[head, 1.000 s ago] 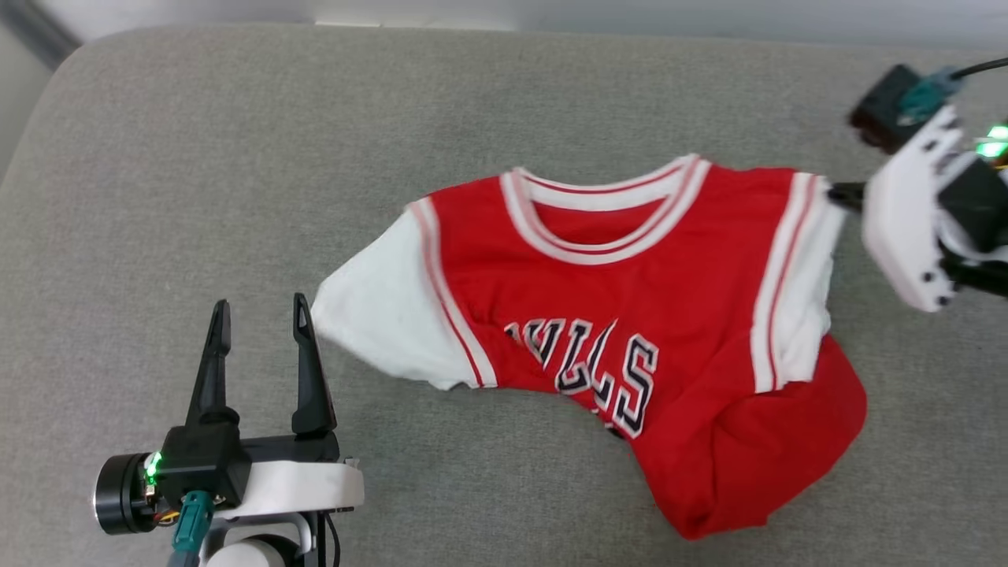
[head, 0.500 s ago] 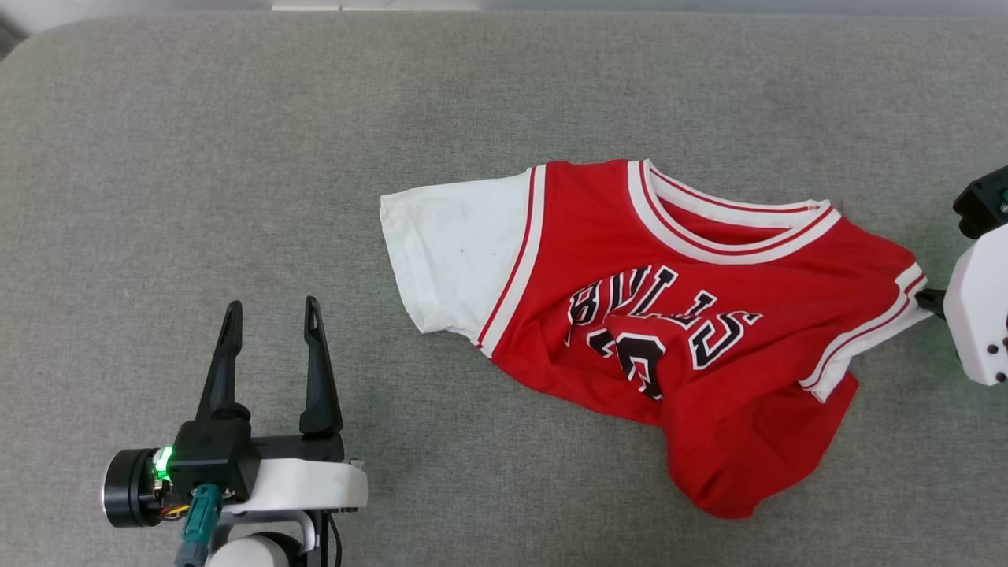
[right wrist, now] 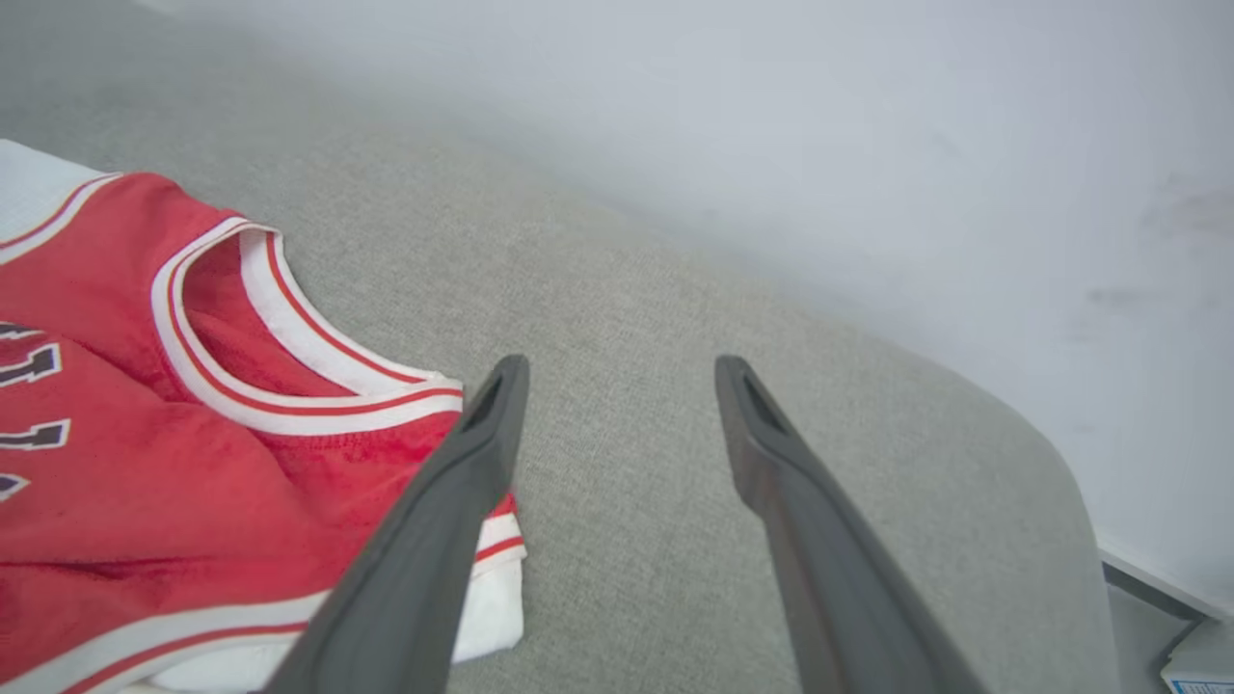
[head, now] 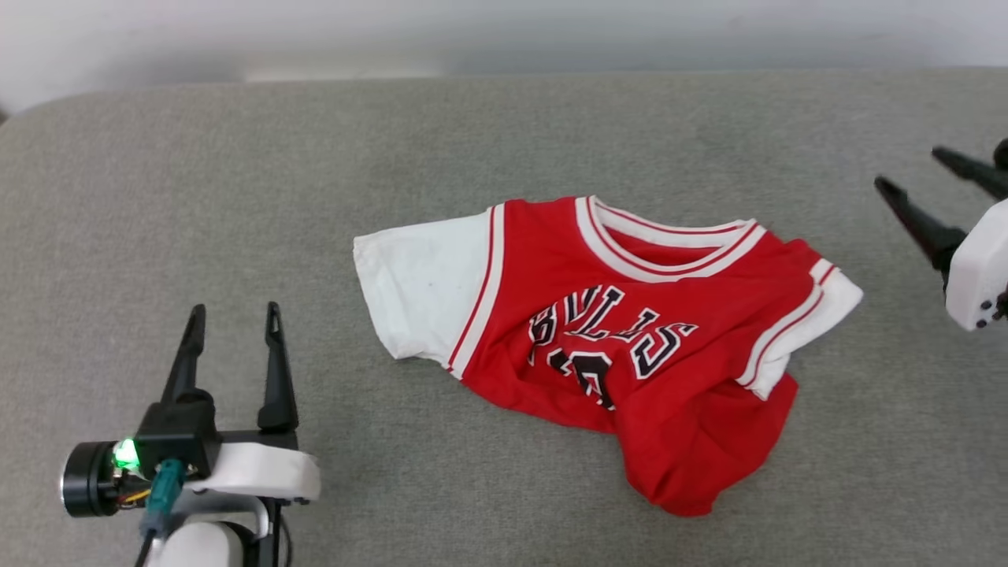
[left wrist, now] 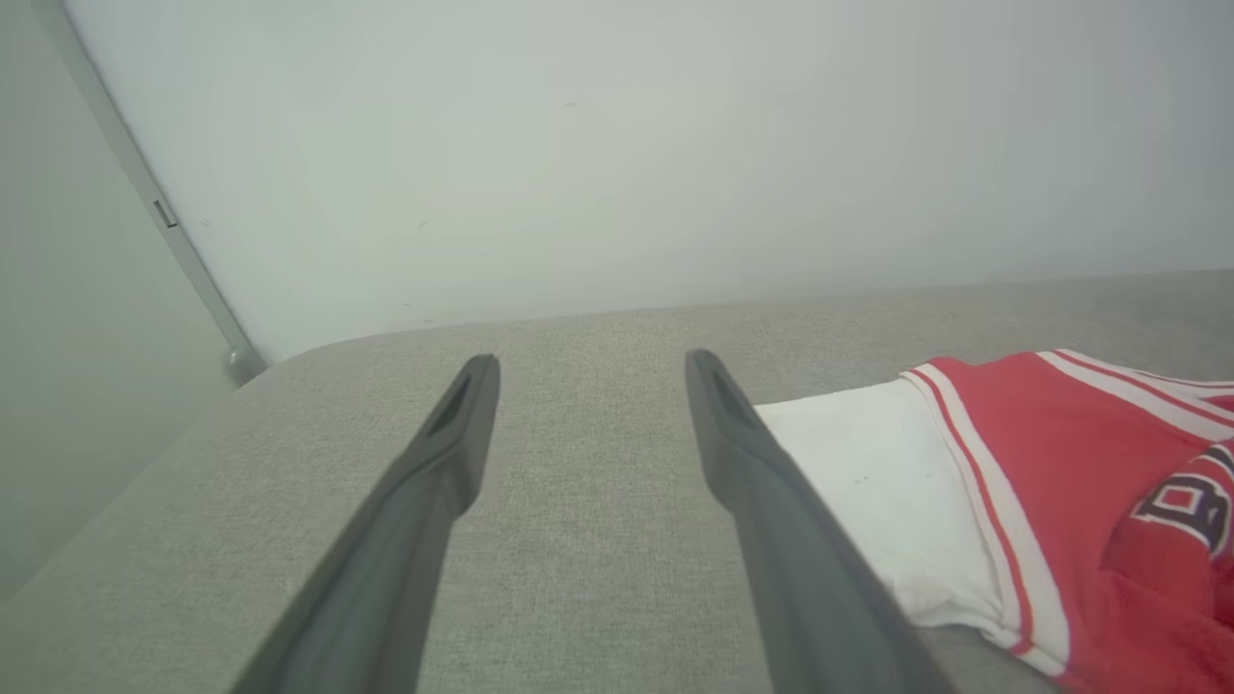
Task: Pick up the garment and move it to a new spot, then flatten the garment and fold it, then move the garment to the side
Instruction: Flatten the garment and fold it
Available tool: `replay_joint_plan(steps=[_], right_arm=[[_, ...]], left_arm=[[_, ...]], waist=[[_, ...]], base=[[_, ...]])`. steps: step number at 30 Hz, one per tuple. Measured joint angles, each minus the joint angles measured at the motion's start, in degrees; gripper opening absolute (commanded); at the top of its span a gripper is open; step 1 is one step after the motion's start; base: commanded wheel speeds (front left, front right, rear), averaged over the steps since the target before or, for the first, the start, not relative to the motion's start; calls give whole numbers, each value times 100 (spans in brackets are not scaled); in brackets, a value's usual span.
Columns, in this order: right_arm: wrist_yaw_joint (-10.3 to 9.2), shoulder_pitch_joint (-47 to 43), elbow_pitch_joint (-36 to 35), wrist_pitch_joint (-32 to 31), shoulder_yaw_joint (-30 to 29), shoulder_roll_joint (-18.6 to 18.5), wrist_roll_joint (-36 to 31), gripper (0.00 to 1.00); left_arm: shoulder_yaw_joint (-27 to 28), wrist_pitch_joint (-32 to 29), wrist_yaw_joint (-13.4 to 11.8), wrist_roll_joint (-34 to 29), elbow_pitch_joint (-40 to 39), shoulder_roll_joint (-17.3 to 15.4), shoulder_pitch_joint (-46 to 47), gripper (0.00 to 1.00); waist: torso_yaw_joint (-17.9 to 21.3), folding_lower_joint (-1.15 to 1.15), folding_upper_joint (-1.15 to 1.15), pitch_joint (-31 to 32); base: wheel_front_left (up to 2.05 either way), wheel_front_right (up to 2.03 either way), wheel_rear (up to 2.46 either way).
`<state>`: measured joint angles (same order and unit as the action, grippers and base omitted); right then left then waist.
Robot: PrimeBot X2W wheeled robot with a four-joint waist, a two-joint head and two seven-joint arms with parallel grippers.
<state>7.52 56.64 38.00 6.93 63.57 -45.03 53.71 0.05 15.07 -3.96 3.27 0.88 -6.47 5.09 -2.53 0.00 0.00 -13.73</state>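
Two grippers, both w/ fingers apart & empty. Nearest, left gripper [head: 234, 309] sits near the white sleeve of the garment [head: 630, 339]. It lies around the middle of the table [head: 236, 197], front up: soft red knit, striped rib trim, lower hem bunched & rumpled. Farther out, right gripper [head: 909, 167] hovers clear of its shoulder edge. Risk: pinching only 1 layer, or catching the nubby grey table cover, so pulling flat drags in more wrinkles.
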Motion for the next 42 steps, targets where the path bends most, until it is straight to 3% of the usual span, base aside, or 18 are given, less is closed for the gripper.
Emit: replay_joint_plan(steps=[3,7,10,13,19,25,29,37,42], right_arm=[[0,-57,192,628,-472,240,-385,100],[0,-309,191,799,-1574,619,-1131,100],[0,-729,-443,817,-3023,923,-1992,100],[-1,-1709,-1217,816,-4311,1378,-2877,100],[0,-3246,-2750,816,-5828,2407,-4033,100],[0,-4128,-3574,816,-6255,2974,-4462,100],[-1,-4460,-3821,816,-6330,3171,-4564,100],[0,-4631,-4011,817,-6297,3304,-4673,100],[0,-4528,-4019,816,-6227,3306,-4689,100]], left_arm=[[63,0,153,79,267,-165,205,100],[62,-159,365,76,634,-482,539,100],[29,-405,549,60,812,-698,928,100],[-47,-704,730,70,991,-875,1255,100],[-249,-1316,1000,258,1402,-1213,2098,100],[-778,-2349,1125,723,1727,-1607,2912,100],[-1656,-3282,1137,1481,1837,-2009,3484,100],[-3159,-5457,1137,3178,1887,-2934,4559,100],[-3684,-6328,1136,3807,2005,-3208,5020,100]], waist=[[119,0,0,123],[279,0,0,218],[390,0,0,225],[459,0,0,208],[535,0,0,155],[582,0,0,93],[622,0,0,9],[762,0,0,-284],[874,0,0,-556]], base=[[0,0,0],[0,0,0],[0,0,0],[0,0,0],[0,0,0],[0,0,0],[0,0,0],[0,0,0],[0,0,0]])
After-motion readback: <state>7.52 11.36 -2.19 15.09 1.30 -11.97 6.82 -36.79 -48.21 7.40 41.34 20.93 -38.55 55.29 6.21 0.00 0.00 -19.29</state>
